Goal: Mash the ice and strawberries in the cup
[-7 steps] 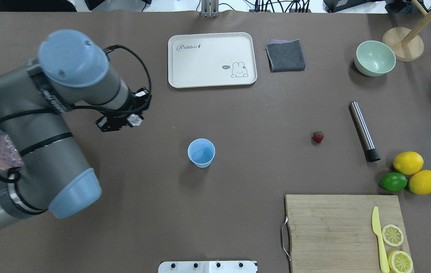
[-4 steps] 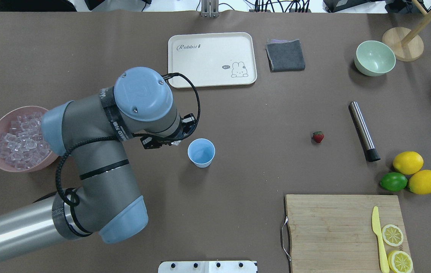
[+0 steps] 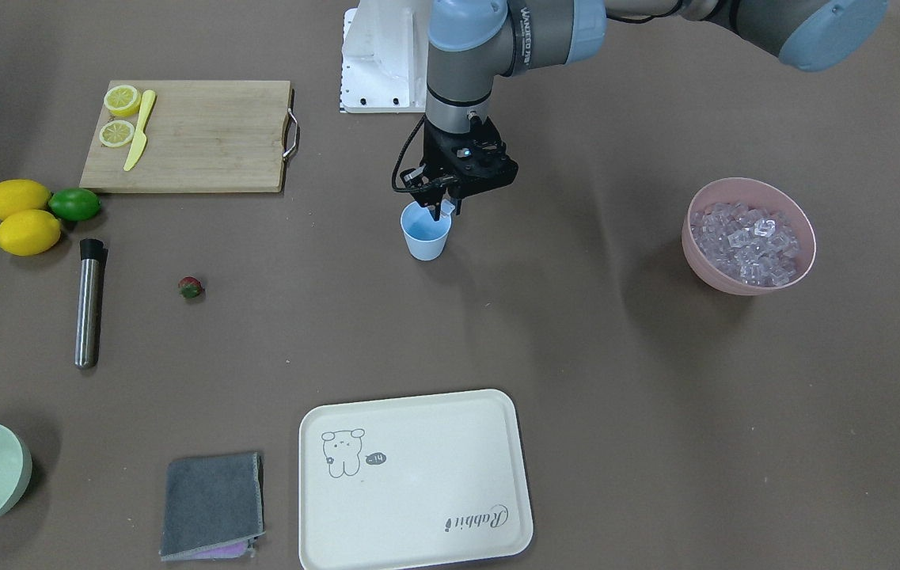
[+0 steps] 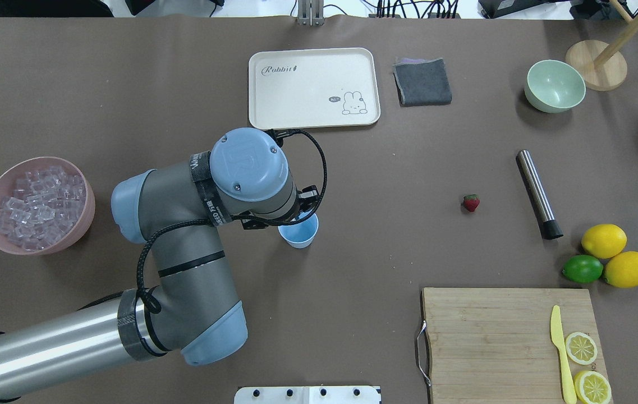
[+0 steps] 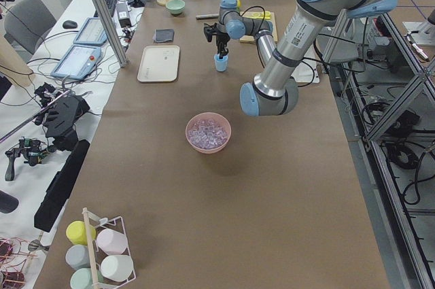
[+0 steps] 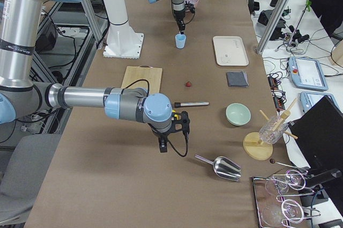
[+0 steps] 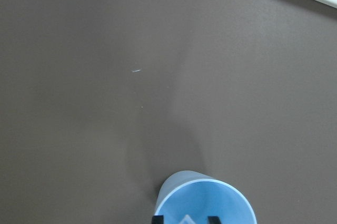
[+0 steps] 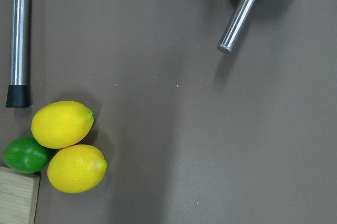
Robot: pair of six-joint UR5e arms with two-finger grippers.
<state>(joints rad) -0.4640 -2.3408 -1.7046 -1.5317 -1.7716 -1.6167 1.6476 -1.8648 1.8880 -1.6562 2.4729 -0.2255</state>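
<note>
While one clear ice cube point(image 7: 185, 220) sits pinched between the closed fingers of the left gripper point(image 3: 445, 207), just above the mouth of the light blue cup point(image 3: 426, 236) at mid-table, the loading step looks under way. Next, the fingers likely need to part so the cube drops in. More ice point(image 4: 38, 201) fills the pink bowl point(image 4: 87, 216); the strawberry point(image 4: 471, 202) lies well apart. The right gripper point(image 6: 162, 146) is open.

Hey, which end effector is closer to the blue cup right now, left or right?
Left. The left end effector hangs directly over the cup, holding an ice cube. The right end effector is far off, past the strawberry and the steel muddler.
</note>
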